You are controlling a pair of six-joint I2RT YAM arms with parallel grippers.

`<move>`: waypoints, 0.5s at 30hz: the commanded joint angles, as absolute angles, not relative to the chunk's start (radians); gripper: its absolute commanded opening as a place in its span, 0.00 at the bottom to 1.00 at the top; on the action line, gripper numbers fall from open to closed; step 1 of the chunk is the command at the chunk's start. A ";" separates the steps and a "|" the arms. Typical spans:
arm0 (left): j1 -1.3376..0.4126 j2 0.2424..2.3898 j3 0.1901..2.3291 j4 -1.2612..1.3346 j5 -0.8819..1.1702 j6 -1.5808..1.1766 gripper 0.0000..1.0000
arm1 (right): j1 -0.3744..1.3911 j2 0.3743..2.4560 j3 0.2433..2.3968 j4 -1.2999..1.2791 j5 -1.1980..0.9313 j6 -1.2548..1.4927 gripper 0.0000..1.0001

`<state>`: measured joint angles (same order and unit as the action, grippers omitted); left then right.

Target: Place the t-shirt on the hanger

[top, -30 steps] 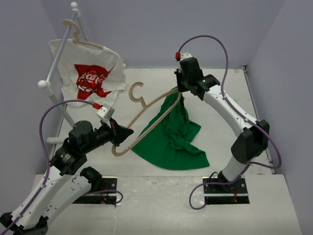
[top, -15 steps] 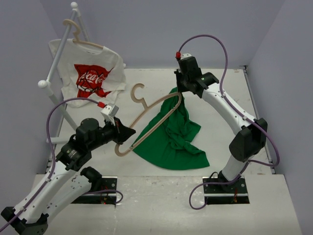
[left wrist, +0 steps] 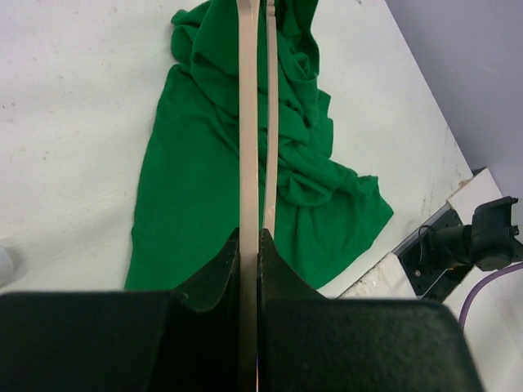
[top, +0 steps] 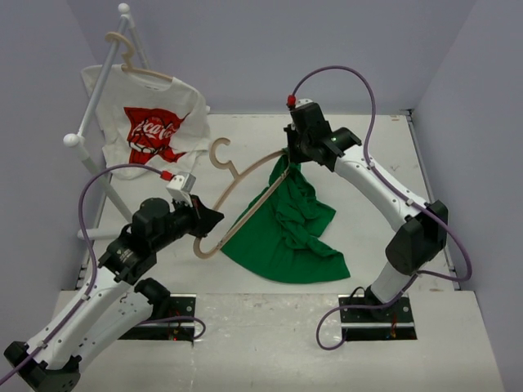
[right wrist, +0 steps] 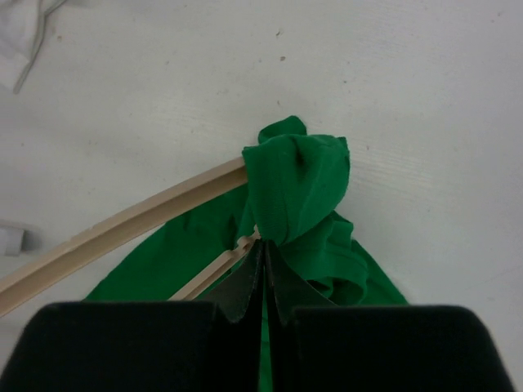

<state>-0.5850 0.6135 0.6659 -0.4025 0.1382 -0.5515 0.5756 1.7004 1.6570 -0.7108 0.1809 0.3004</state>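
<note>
Mid-table (top: 245,131), a little right of centre: the t-shirt (top: 286,233), mostly on the table, its back end up off it. Under that raised end, the far tip of the hanger (left wrist: 248,122); from there slanting forward and left above the table, hook toward the back left. At its near end, the left gripper (left wrist: 249,245), clamped on it. At the raised cloth, the right gripper (right wrist: 263,253), pinched on it. Far left, behind: a rack (top: 72,140) with another shirt (top: 155,122).

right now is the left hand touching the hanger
Touching. The left wrist view shows the hanger pinched tight inside the left hand, with no gap on either side.
</note>
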 commanded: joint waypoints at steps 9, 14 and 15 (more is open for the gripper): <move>-0.588 0.572 0.581 -0.093 0.302 -0.613 0.00 | 0.698 1.587 1.670 -0.688 0.128 0.362 0.00; -0.586 0.556 0.562 -0.055 0.316 -0.620 0.00 | 0.712 1.603 1.766 -0.748 0.141 0.344 0.00; -0.586 0.542 0.560 -0.053 0.300 -0.621 0.00 | 0.724 1.602 1.778 -0.753 0.122 0.340 0.00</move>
<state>-0.5851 0.5757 0.5673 -0.1983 0.2750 -0.6018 0.6945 1.6329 1.6827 -0.7406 0.1464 0.3405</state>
